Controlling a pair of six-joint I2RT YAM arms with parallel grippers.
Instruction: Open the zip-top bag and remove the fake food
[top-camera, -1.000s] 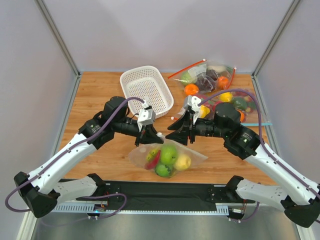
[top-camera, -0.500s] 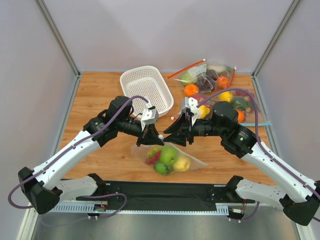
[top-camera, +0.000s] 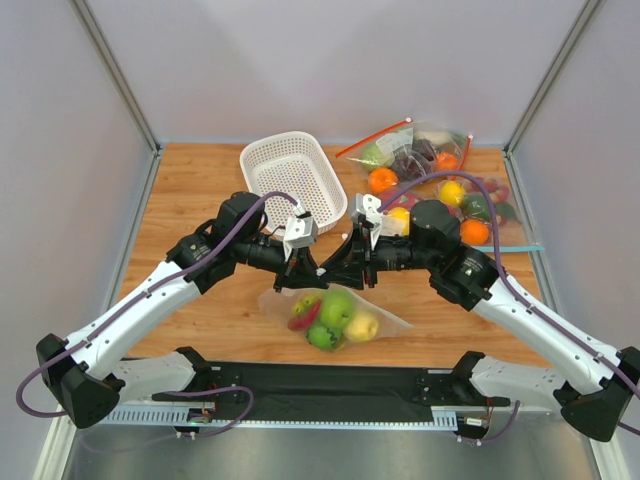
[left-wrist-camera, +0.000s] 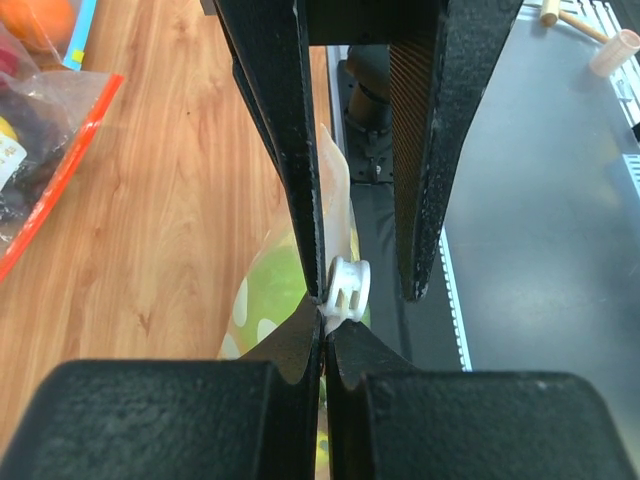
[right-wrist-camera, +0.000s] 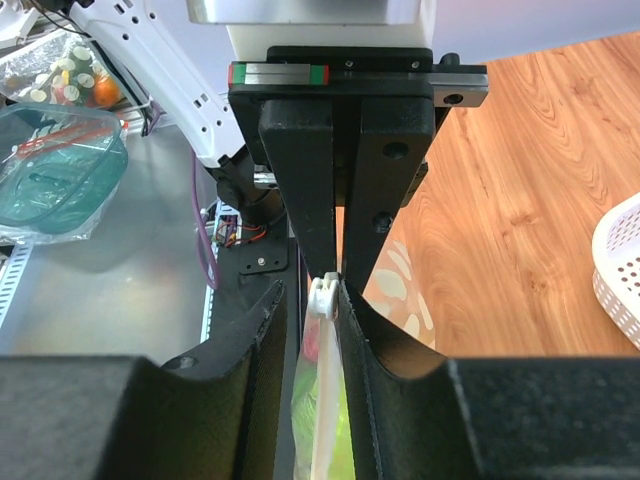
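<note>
- Two arms, the left arm (top-camera: 160, 285) and the right arm (top-camera: 530, 320), wrists nose to nose at the centre of the top view, just above the zip-top bag (top-camera: 385, 322).
- At lower centre of that view, just ahead of the arm bases: the zip-top bag, resting on the bench (top-camera: 200, 190), top edge held up toward the wrists.
- Inside it, the fake food, bunched and touching: a green apple (top-camera: 338, 308), a dark-striped green round fruit below it, a red chili (top-camera: 303, 322) at left, a yellowish round fruit (top-camera: 363, 326) at right.
- As for the left jaws: closed flat on the bag's dotted film. In the left wrist view the fingers (left-wrist-camera: 200, 420) meet at bottom centre, with film rising from between them.
- Right at those fingertips, on the bag's edge: a white plastic piece (left-wrist-camera: 348, 290).
- As for the right jaws: narrowly parted, straddling the white plastic piece and the film. One finger (right-wrist-camera: 390, 400) touches it and a sliver of gap shows at the other side, with no clamp visible.
- Upper centre-left of the top view: a white basket (top-camera: 262, 158), well apart from the zip-top bag.
- Upper right: undotted bags (top-camera: 420, 150) of other fruit, one with a red strip (top-camera: 372, 140), one with a blue strip (top-camera: 528, 247).
</note>
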